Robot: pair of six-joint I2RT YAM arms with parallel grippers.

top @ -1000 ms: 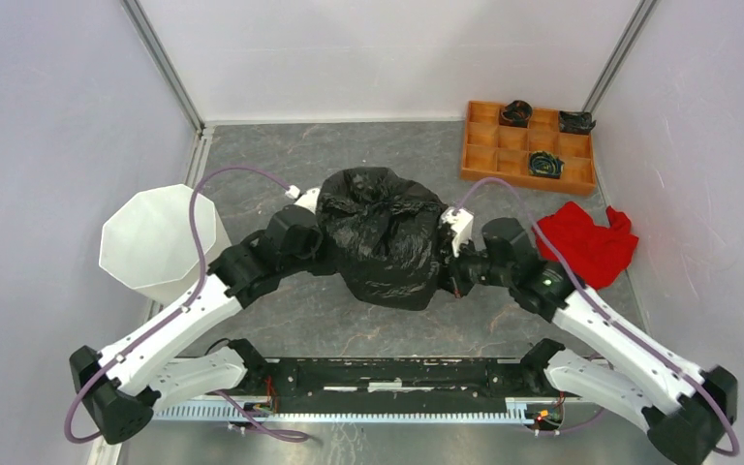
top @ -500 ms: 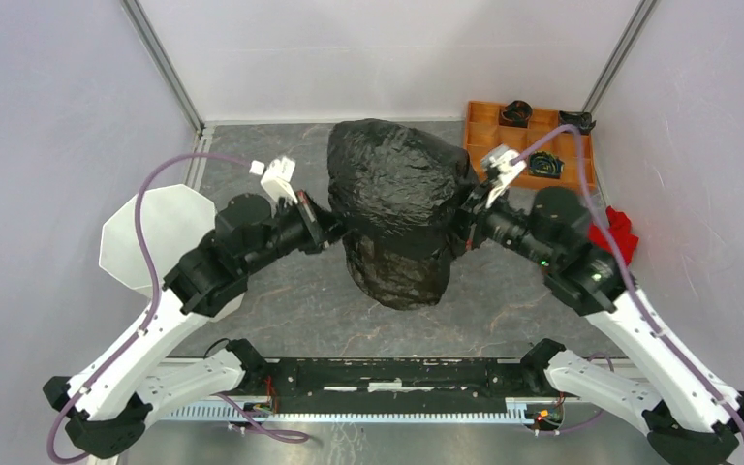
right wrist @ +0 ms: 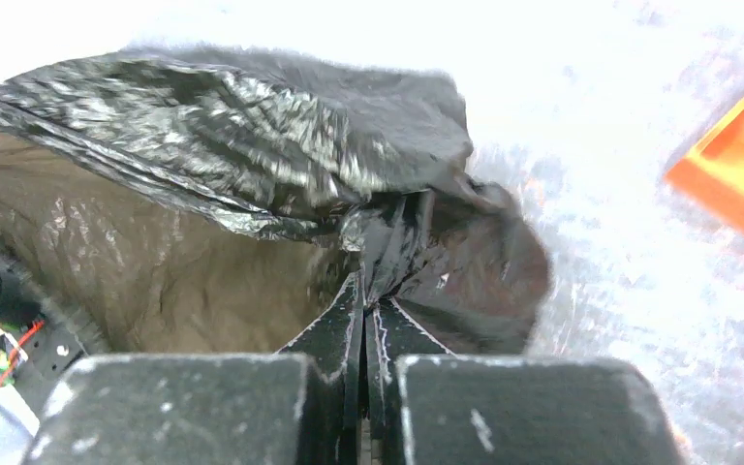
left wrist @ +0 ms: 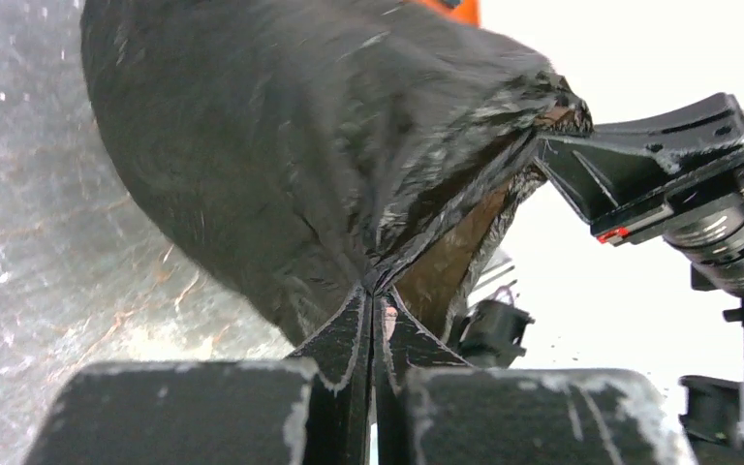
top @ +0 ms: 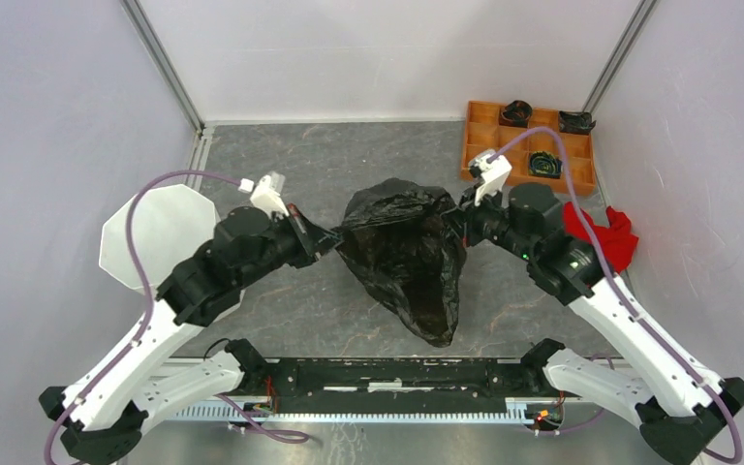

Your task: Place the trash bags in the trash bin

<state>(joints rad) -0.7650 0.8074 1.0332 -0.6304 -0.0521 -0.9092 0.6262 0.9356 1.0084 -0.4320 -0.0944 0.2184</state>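
- Stretching a black trash bag between them, two robot arms held it up over the middle of the grey table
- The left gripper was pinched shut on the film at the bag's left edge, and its wrist camera showed the fingers pressed together with plastic gathered at the tips
- The right gripper was clamped the same way on the opposite edge, a fold of glossy film caught between its closed jaws
- The bag's mouth ran left to right between the two claws, while the body tapered to a point toward the arms' bases; whether that point touched the table could not be told
- The white trash bin stood well apart to the left of the bag, beyond the left gripper and partly hidden under the left arm, which made that arm the nearer one
- The coming move appeared to call for the left gripper to open while the bag stayed over the middle of the table
- An orange compartment tray and a red cloth lay to the right, on the side away from the bin
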